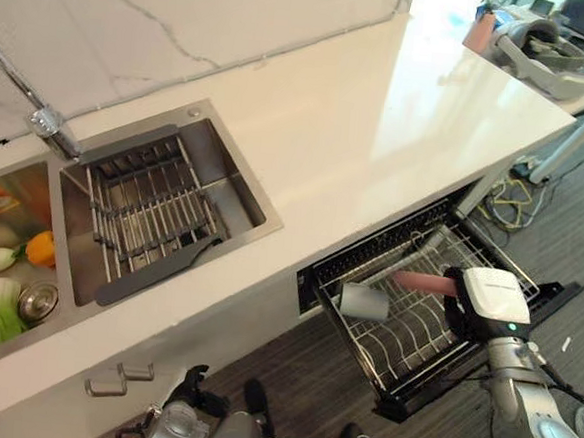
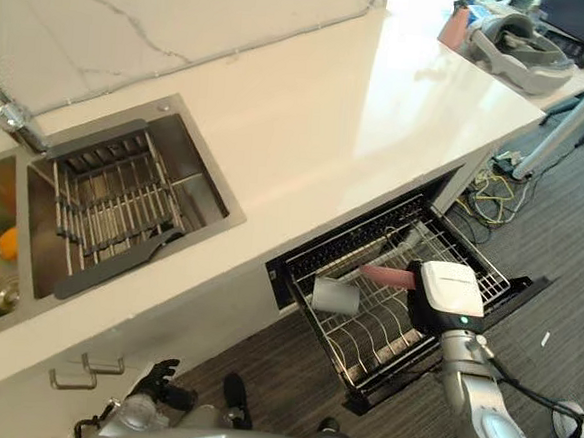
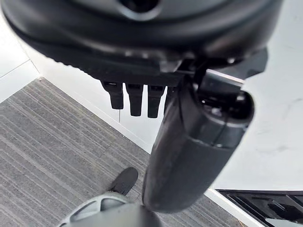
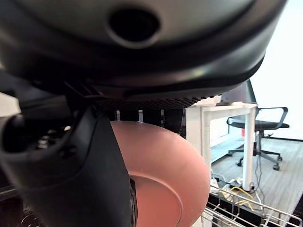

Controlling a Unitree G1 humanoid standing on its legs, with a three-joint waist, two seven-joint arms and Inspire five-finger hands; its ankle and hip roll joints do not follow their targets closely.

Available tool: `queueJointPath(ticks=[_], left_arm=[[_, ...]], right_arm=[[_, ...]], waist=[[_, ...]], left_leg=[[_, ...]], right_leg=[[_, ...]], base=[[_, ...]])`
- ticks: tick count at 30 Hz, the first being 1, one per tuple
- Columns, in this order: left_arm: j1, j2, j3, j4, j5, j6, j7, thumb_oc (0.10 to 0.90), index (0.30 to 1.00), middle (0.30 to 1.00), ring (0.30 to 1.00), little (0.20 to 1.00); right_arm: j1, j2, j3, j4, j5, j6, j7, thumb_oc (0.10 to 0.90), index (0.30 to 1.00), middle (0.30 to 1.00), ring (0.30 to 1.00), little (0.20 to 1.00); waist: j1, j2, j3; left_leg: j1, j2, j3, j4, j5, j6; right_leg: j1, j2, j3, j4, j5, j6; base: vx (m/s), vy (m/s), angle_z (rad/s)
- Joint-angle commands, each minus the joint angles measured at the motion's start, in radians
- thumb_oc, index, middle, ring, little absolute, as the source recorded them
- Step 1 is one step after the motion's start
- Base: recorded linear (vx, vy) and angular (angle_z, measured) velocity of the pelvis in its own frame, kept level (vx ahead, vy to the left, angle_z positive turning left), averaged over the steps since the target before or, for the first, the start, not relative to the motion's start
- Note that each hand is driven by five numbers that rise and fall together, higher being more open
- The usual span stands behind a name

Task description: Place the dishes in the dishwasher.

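Nearest us, our right hand (image 4: pixel 71 156) clamps thumb and fingers on a round pink plate (image 4: pixel 161 179), held edge-on over the pulled-out wire dishwasher rack (image 1: pixel 419 333). We judge loading partly done: a grey cup (image 1: pixel 364 301) already lies in the rack, and the plate is not yet slotted. Our left wrist view shows our left hand (image 3: pixel 189 142) low, fingers relaxed, empty.
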State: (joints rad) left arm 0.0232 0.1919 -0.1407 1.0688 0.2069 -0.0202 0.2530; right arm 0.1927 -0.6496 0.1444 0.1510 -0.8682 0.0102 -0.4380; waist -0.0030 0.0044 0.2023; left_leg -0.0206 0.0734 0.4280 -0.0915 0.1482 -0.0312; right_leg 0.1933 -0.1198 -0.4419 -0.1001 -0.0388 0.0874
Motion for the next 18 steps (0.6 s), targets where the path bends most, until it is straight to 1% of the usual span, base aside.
queueJointPath(ticks=[1,4,9,10,14,15,17,18], left_arm=[[-0.017,0.012,-0.026,0.067,0.004,-0.006,0.000,0.800,0.900,0.900,0.900,0.900],[-0.013,0.010,-0.024,0.065,-0.010,-0.007,0.004,0.800,0.900,0.900,0.900,0.900],[-0.007,0.003,-0.029,0.074,-0.020,-0.006,0.004,0.800,0.900,0.900,0.900,0.900],[-0.004,0.001,-0.031,0.074,-0.020,-0.007,0.003,0.800,0.900,0.900,0.900,0.900],[-0.004,-0.005,-0.029,0.076,-0.030,-0.006,0.001,0.800,0.900,0.900,0.900,0.900],[-0.007,-0.007,-0.028,0.077,-0.031,-0.003,0.000,0.800,0.900,0.900,0.900,0.900],[-0.008,-0.007,-0.029,0.077,-0.031,-0.003,0.000,0.800,0.900,0.900,0.900,0.900],[-0.007,-0.008,-0.028,0.074,-0.030,-0.002,-0.002,0.800,0.900,0.900,0.900,0.900]], right_arm=[[-0.087,-0.089,-0.030,-0.027,-0.054,0.009,-0.015,0.400,0.300,0.300,0.300,0.300],[-0.103,-0.085,-0.014,0.008,-0.058,0.019,-0.015,0.400,0.300,0.300,0.300,0.300],[-0.119,-0.082,0.002,0.060,-0.066,0.033,-0.015,0.400,0.300,0.300,0.300,0.300],[-0.118,-0.081,-0.003,0.068,-0.066,0.038,-0.015,0.800,0.900,0.900,0.900,0.900],[-0.114,-0.083,-0.029,0.051,-0.056,0.038,-0.022,0.800,0.900,0.900,0.900,0.900],[-0.107,-0.082,-0.049,0.035,-0.035,0.034,-0.023,0.800,0.900,0.900,0.900,0.900],[-0.105,-0.082,-0.051,0.034,-0.035,0.034,-0.022,0.800,0.900,0.900,0.900,0.900],[-0.099,-0.081,-0.073,0.011,-0.016,0.029,-0.030,0.800,0.900,0.900,0.900,0.900]], waist=[[0.024,0.015,-0.019],[0.028,0.016,-0.018],[0.033,0.025,-0.019],[0.033,0.029,-0.018],[0.028,0.034,-0.015],[0.024,0.037,-0.015],[0.025,0.037,-0.015],[0.019,0.038,-0.015]], left_leg=[[0.055,0.076,0.051,0.019,-0.053,-0.073],[0.056,0.076,0.048,0.020,-0.052,-0.075],[0.056,0.075,0.040,0.020,-0.048,-0.079],[0.056,0.075,0.037,0.020,-0.047,-0.080],[0.058,0.076,0.035,0.019,-0.046,-0.082],[0.058,0.079,0.037,0.018,-0.045,-0.083],[0.058,0.080,0.037,0.018,-0.045,-0.083],[0.059,0.082,0.038,0.018,-0.044,-0.084]], right_leg=[[0.044,0.001,0.033,0.013,-0.069,0.072],[0.053,0.001,0.023,0.013,-0.070,0.071],[0.058,0.000,0.010,0.013,-0.073,0.070],[0.058,0.000,0.007,0.013,-0.073,0.070],[0.054,0.000,0.008,0.013,-0.073,0.071],[0.052,0.000,0.010,0.013,-0.072,0.070],[0.052,0.000,0.010,0.013,-0.072,0.070],[0.048,0.001,0.014,0.013,-0.072,0.071]], base=[[0.01,-0.016,0.15],[0.01,-0.019,0.14],[0.01,-0.019,0.11],[0.00,0.000,0.00],[0.00,0.000,0.00],[0.00,0.000,0.00],[0.00,0.000,0.00],[0.00,0.000,0.00]])
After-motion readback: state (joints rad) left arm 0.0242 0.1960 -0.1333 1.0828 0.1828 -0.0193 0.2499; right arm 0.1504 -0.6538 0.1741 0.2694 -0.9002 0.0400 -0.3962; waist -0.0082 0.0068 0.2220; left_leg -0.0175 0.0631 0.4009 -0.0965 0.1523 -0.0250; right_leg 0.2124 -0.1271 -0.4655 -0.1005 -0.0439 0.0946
